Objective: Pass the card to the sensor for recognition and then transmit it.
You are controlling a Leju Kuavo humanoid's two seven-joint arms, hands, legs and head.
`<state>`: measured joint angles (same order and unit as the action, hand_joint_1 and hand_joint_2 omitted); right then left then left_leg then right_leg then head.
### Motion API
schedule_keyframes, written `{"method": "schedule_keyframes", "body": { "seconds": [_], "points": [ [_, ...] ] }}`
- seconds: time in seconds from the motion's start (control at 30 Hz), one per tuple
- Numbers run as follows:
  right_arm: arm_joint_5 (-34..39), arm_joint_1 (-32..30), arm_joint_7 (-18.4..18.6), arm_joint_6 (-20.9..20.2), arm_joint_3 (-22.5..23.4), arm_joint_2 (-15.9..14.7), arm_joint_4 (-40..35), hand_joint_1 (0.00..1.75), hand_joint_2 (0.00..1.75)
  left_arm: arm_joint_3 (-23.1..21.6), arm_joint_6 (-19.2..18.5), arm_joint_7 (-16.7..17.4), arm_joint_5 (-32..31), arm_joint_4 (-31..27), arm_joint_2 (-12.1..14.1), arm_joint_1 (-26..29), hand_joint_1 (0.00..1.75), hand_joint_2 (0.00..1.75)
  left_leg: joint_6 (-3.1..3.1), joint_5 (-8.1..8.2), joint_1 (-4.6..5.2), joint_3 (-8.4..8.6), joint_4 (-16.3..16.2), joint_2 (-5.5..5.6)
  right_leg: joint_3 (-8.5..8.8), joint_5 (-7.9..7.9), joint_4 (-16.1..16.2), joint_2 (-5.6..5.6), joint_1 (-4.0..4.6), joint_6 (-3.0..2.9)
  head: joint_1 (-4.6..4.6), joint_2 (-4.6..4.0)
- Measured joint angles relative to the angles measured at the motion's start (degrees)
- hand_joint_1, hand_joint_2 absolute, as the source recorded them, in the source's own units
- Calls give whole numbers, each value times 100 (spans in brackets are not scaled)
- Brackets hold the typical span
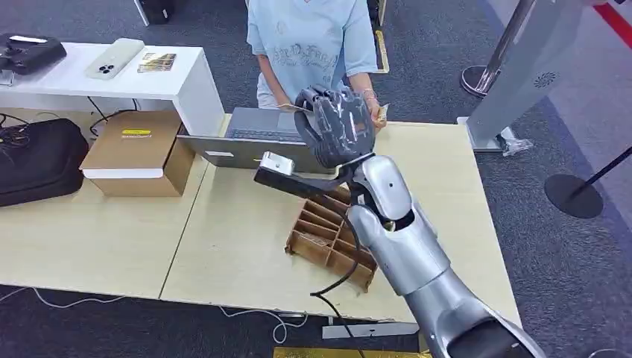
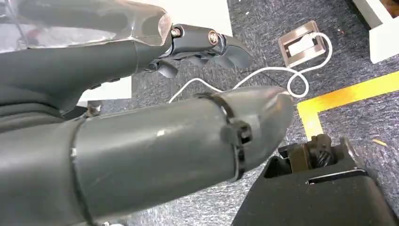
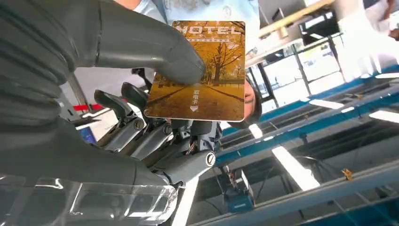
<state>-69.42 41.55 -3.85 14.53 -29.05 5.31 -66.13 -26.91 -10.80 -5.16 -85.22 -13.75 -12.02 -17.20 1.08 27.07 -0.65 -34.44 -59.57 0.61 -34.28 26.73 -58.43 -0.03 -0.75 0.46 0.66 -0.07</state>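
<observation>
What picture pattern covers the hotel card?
Golden-yellow autumn trees on the rectangular hotel card, best in the right wrist view.

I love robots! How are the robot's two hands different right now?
The right hand is raised above the table and pinches the hotel card. The left hand hangs over the carpet and holds nothing. Both have a thick grey thumb and darker fingers.

Card (image 3: 202, 70) in right hand (image 3: 141, 94): "HOTEL" printed along one edge; small vertical characters read "取电卡".
</observation>
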Motion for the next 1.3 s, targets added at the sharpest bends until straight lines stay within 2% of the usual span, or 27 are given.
{"method": "schedule_keyframes", "body": {
  "seconds": [0.27, 0.6, 0.8, 0.97, 1.3],
  "points": [
    [-317, 1115, 282, -257, -48, 146, 1290, 175, 175, -44, -88, -26, -26, 0, -77, -32, 0, 0, -2, -2, 1, -1, -2, 2, 0, -2, 0, -1, -1, 2, 0, 0],
    [-256, 2119, 450, -765, -48, 175, 2715, 175, 175, -129, 9, -28, 22, 0, -188, -25, 0, 0, -2, -2, 1, -1, -4, 3, 0, -4, 1, -2, -1, 4, -2, 0],
    [-94, 2525, 691, -1416, 18, 254, 3390, 175, 175, -133, 20, -28, 63, 2, -190, -21, 0, 0, -2, -2, 1, -1, -4, 2, -1, -3, 0, -1, -1, 4, 2, 0],
    [-173, 2780, 925, -1764, 39, 312, 3788, 175, 175, -153, 33, -26, 105, 2, -190, -20, 0, 0, -2, -2, 1, -2, -4, 2, -1, -3, 0, -1, 0, 4, 2, 0],
    [-79, 2988, 1084, -1917, 48, 417, 4244, 175, 175, -173, 79, -17, 142, 2, -192, -19, 0, 0, -2, -2, 1, -1, -5, 2, -1, -3, 1, -1, 0, 4, 0, 0]
  ]
}}
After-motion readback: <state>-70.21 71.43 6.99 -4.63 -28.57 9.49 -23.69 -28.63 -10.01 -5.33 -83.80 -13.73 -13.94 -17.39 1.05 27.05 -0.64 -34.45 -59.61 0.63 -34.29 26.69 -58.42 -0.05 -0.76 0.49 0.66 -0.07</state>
